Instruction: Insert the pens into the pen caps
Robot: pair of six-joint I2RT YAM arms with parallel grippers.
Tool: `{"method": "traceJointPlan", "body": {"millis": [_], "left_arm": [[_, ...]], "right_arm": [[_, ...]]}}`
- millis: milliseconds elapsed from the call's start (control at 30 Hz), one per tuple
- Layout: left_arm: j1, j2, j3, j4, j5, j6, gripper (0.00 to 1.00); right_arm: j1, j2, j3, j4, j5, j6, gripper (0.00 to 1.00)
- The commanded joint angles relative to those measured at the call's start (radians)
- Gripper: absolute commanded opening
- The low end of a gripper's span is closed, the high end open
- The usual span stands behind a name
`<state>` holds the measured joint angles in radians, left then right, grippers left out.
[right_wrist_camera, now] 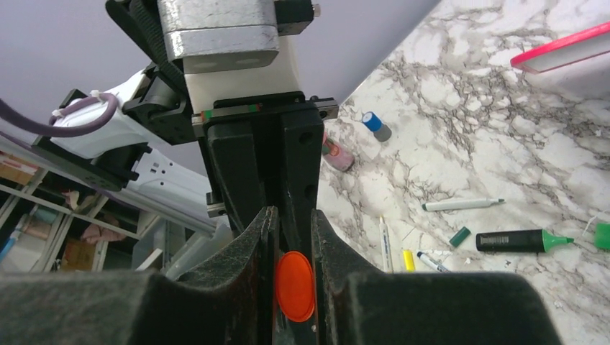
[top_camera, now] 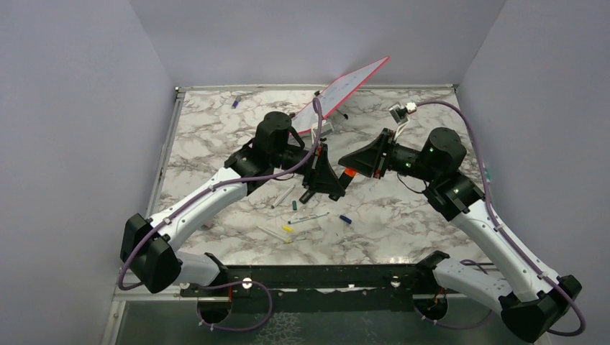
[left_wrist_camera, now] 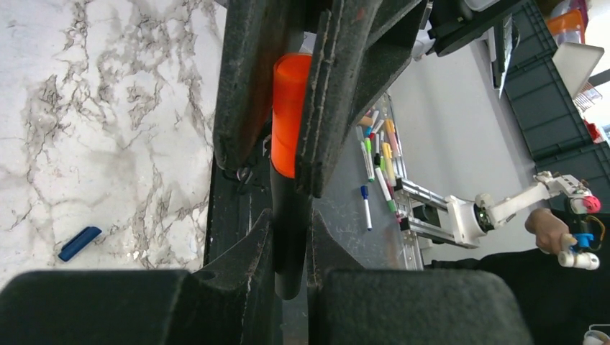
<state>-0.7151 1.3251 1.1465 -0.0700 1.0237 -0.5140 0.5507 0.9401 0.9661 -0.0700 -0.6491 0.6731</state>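
Top external view: both arms meet above the middle of the marble desk (top_camera: 208, 144). The left end effector (top_camera: 332, 185) and right end effector (top_camera: 352, 167) stand tip to tip, with a sliver of the orange cap (top_camera: 349, 173) showing between them. Grip state is not readable from this angle. Loose on the desk below lie a white pen (top_camera: 309, 217) and a dark blue cap (top_camera: 346, 218).

Left wrist view: the left end effector (left_wrist_camera: 289, 223) has its jaws drawn in narrowly, clamping the black-barrelled highlighter (left_wrist_camera: 288, 248) between both pads. The orange cap (left_wrist_camera: 290, 115), a bright plain cylinder, sits in line on the barrel's far end and is pinched by the right end effector's fingers (left_wrist_camera: 244, 86). Whether it is fully seated cannot be told. The dark blue cap (left_wrist_camera: 79, 243) lies flat on the desk to the left.

Right wrist view: the right end effector (right_wrist_camera: 291, 215) has its jaws nearly together, gripping the orange cap (right_wrist_camera: 295, 285), which is seen end-on as an orange disc between the pads. The left end effector stands directly beyond, facing it. On the desk at right lie a green-tipped black highlighter (right_wrist_camera: 521, 240) and, just beside it, a green cap (right_wrist_camera: 460, 236).
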Motion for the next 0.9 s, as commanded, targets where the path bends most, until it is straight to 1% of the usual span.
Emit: {"method": "traceJointPlan", "body": {"millis": [0,100,200,300,400,467,533,567,633,667,700,800,867], "left_arm": [[0.109,0.048,0.174,0.358,-0.223,-0.069,0.00],[0.121,0.068,0.197,0.356,-0.199,-0.077,0.00],[0.122,0.084,0.188,0.360,-0.175,-0.080,0.00],[0.120,0.064,0.125,0.365,-0.152,-0.067,0.00],[0.109,0.020,0.026,0.343,-0.145,-0.033,0.00],[0.096,-0.004,-0.040,0.313,-0.146,-0.004,0.00],[0.081,-0.031,-0.111,0.286,-0.147,0.023,0.00],[0.075,-0.045,-0.148,0.280,-0.149,0.030,0.00],[0.070,-0.077,-0.232,0.273,-0.156,0.032,0.00],[0.069,-0.095,-0.264,0.271,-0.162,0.032,0.00],[0.068,-0.113,-0.292,0.264,-0.171,0.031,0.00],[0.065,-0.157,-0.351,0.227,-0.213,0.032,0.00],[0.058,-0.177,-0.380,0.203,-0.243,0.032,0.00]], "right_arm": [[0.078,0.002,-0.067,-0.204,-0.418,0.042,0.01],[0.079,0.000,-0.092,-0.202,-0.426,0.044,0.01],[0.078,-0.011,-0.123,-0.154,-0.421,0.072,0.01],[0.077,-0.029,-0.125,-0.116,-0.333,0.104,0.01],[0.077,-0.034,-0.127,-0.065,-0.226,0.140,0.02],[0.077,-0.040,-0.126,-0.046,-0.136,0.161,0.11],[0.078,-0.050,-0.118,-0.051,-0.043,0.163,0.25],[0.077,-0.053,-0.108,-0.061,0.010,0.161,0.29],[0.078,-0.050,-0.067,-0.095,0.098,0.154,0.44],[0.078,-0.043,-0.034,-0.124,0.129,0.141,0.55],[0.077,-0.035,-0.002,-0.150,0.161,0.123,0.60],[0.078,-0.024,0.074,-0.228,0.253,0.071,0.65],[0.077,-0.038,0.094,-0.274,0.331,0.051,0.69]]}}
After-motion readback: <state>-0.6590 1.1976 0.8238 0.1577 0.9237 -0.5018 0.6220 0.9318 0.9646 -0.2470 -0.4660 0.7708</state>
